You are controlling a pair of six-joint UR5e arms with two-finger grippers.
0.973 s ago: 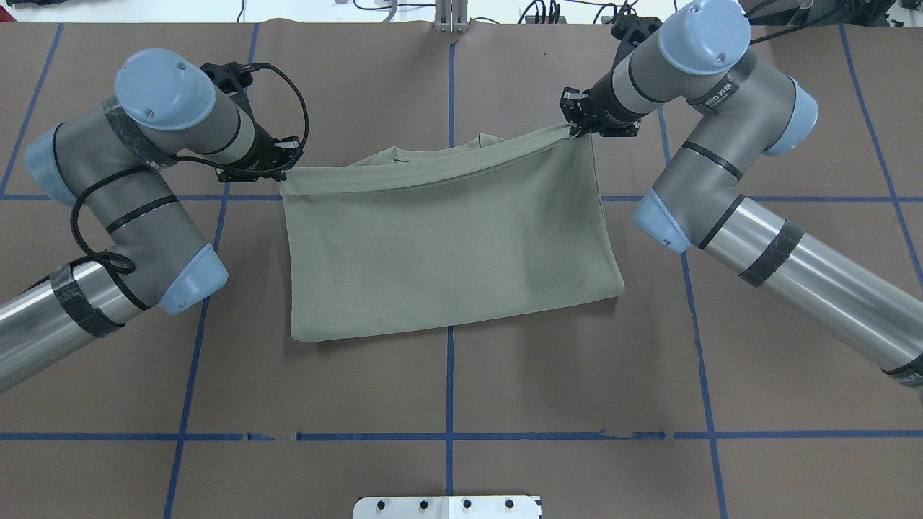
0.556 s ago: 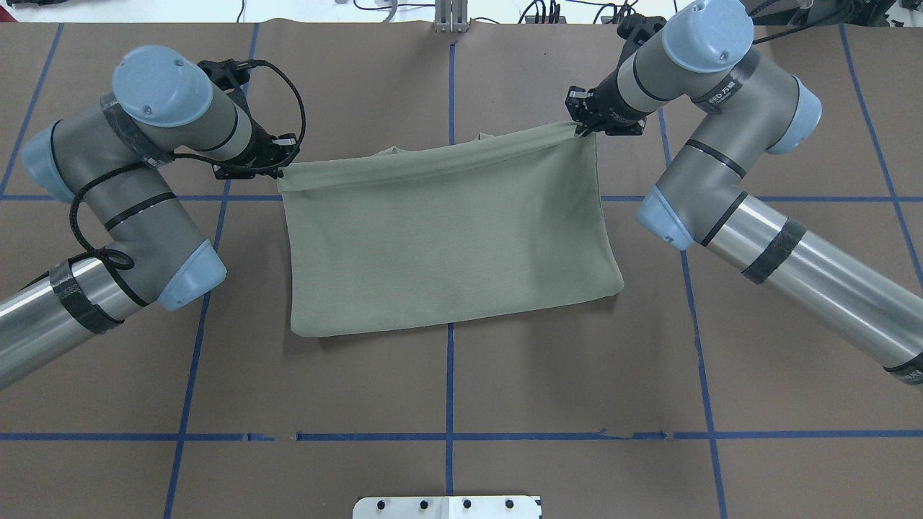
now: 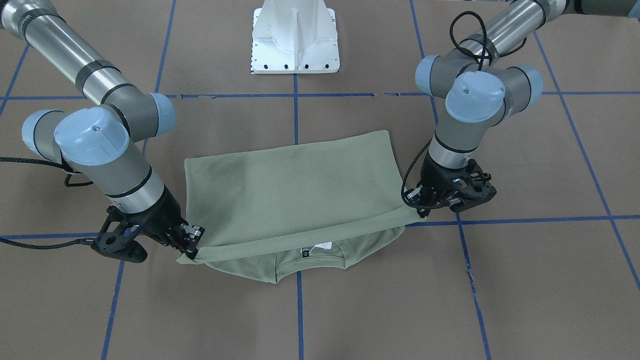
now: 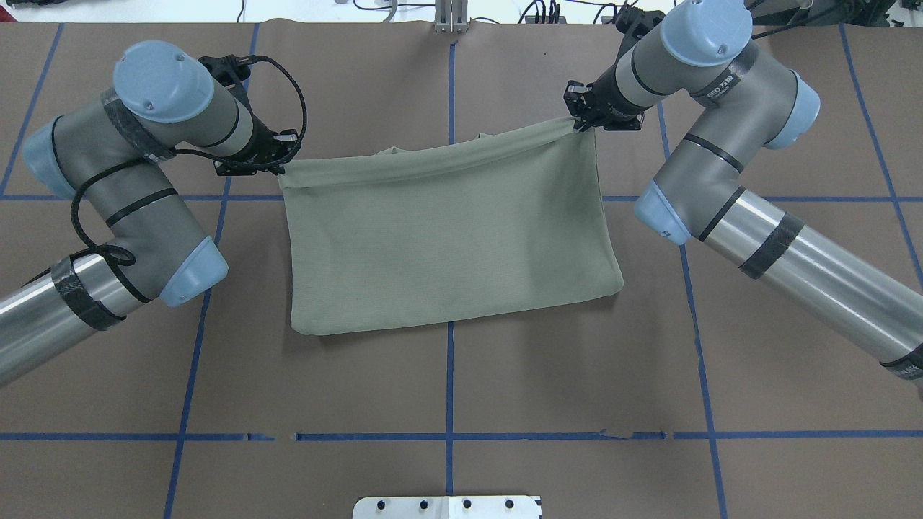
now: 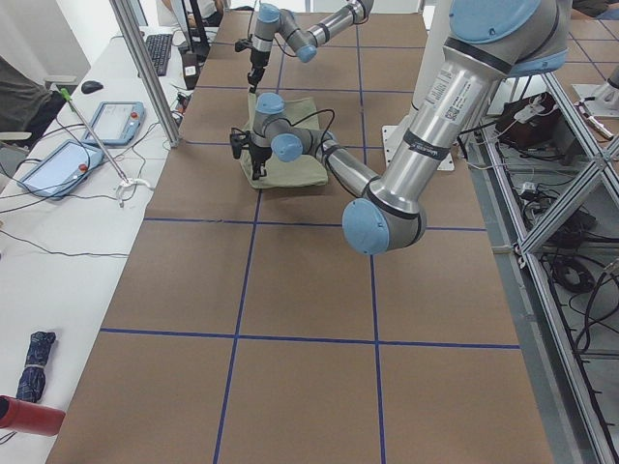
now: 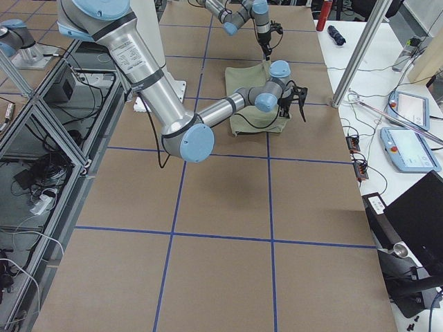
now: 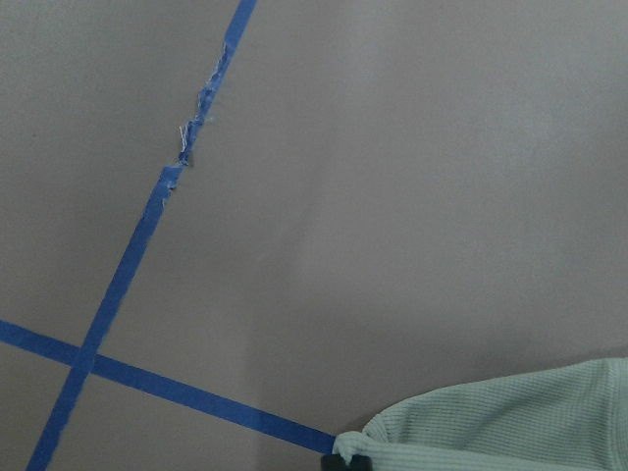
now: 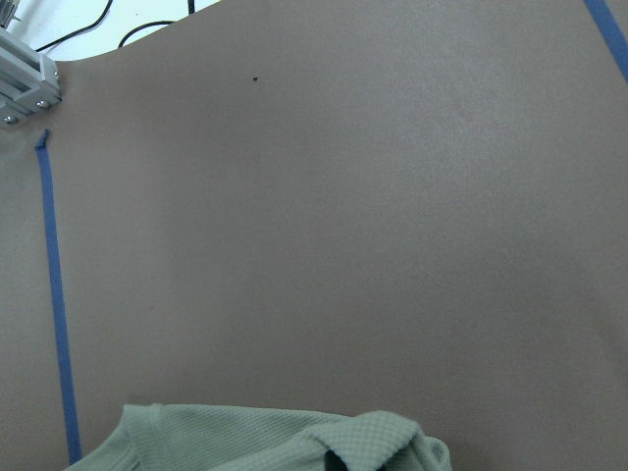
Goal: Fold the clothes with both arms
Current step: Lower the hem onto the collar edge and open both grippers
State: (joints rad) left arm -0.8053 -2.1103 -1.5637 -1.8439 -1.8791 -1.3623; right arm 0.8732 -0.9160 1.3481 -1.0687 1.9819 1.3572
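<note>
The olive-green shirt (image 4: 447,231) lies in the middle of the table, its lower half doubled over toward the neck. My left gripper (image 4: 281,167) is shut on the left corner of the raised edge, and my right gripper (image 4: 577,124) is shut on the right corner. The front-facing view shows the left gripper (image 3: 419,212) and right gripper (image 3: 192,252) holding that edge just above the collar, where a white tag (image 3: 322,246) and a black label (image 3: 305,253) peek out. Each wrist view catches only a pinched bit of shirt (image 7: 491,432) (image 8: 265,442).
The brown table cover carries blue tape lines (image 4: 448,436). The white base pedestal (image 3: 295,45) stands at the robot's side. An aluminium post (image 4: 451,14) rises at the far edge. A side bench holds tablets (image 5: 116,121) and a keyboard.
Both grippers have carried the held edge a little farther from the robot. The fold now covers more of the collar.
</note>
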